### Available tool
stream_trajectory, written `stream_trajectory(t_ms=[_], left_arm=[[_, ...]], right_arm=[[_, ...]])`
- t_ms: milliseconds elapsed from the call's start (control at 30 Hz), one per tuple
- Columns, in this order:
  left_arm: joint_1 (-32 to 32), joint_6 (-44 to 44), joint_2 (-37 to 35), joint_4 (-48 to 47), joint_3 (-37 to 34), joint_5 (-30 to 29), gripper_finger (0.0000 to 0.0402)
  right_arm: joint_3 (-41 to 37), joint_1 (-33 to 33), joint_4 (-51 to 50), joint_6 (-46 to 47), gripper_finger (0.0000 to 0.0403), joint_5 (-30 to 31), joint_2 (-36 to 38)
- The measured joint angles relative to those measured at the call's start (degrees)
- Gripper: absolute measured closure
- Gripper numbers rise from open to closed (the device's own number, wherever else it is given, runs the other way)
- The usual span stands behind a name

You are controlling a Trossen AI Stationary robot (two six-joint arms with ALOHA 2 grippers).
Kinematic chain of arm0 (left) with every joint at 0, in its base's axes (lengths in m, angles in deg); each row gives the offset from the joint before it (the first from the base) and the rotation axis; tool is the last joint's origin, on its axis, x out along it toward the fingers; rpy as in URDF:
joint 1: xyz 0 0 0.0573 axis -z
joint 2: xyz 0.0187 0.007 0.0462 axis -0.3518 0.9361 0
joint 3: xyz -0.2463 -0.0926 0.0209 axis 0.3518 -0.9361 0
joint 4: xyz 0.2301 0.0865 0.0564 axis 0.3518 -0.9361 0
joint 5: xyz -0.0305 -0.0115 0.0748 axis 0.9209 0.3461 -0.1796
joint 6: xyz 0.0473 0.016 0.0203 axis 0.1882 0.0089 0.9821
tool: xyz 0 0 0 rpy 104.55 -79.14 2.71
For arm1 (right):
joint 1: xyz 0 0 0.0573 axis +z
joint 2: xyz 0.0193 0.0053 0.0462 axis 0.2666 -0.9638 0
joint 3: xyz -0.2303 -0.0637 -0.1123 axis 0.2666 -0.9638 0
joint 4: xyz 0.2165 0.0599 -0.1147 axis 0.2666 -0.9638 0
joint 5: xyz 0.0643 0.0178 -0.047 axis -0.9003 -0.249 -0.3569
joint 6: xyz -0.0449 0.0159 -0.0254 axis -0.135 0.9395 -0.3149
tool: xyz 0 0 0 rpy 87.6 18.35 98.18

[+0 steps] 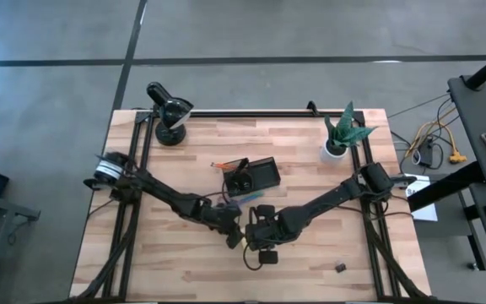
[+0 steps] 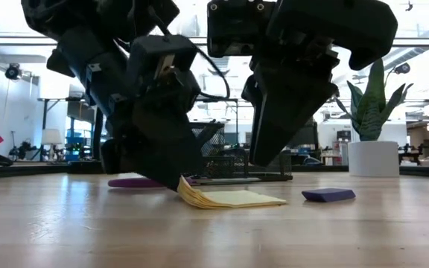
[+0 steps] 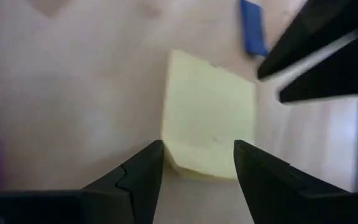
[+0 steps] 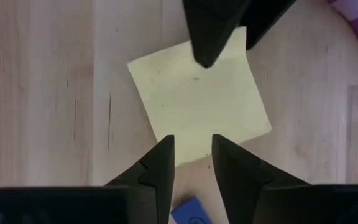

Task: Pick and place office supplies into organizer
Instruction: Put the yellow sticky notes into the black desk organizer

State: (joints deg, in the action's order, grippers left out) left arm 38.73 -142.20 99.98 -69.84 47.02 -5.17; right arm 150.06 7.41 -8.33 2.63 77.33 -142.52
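Nearest the front edge of the wooden desk (image 1: pixel 175 262), a tiny black clip (image 1: pixel 341 268) lies alone toward the right side, well apart from everything else. Farther in, at mid-desk, both arms meet over the yellow sticky-note pad (image 4: pixel 199 106). The left tool (image 3: pixel 197 165) is low over the pad with its fingers spread wide on either side of one pad edge; from the low view that edge of the pad (image 2: pixel 229 198) looks lifted off the wood at the tool's tip, but I cannot tell whether the fingers actually grip it. The right tool (image 4: pixel 192 155) hovers at the opposite edge of the pad, its fingers only narrowly parted and holding nothing; in its own wrist view the left tool's dark fingertips (image 4: pixel 211 37) show at the pad's far edge. Just beside the pad lies a small purple block (image 2: pixel 328 195), flat on the desk. A purple handle (image 2: pixel 136 182), seemingly of the scissors, lies behind the left tool. Beyond the arms stands the organizer (image 1: pixel 251 177), a dark box with thin pens (image 1: pixel 226 164) sticking out at its left end. At the far edge, a black desk lamp (image 1: pixel 169 110) stands on the left and a green potted plant (image 1: pixel 342 135) on the right.
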Motion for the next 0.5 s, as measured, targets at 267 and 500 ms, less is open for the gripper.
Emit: stream_trajectory(t_ms=[267, 500], left_arm=[[0.6, -0.8, 1.3, 2.7, 0.3, 2.4, 0.0221], [1.0, -1.5, 1.3, 2.6, 0.3, 2.1, 0.0221]], right_arm=[[-0.3, 0.2, 0.3, 0.3, 0.0309, -0.1, 0.0], [-1.0, 0.9, -0.5, 0.3, 0.0312, -4.5, 0.0]])
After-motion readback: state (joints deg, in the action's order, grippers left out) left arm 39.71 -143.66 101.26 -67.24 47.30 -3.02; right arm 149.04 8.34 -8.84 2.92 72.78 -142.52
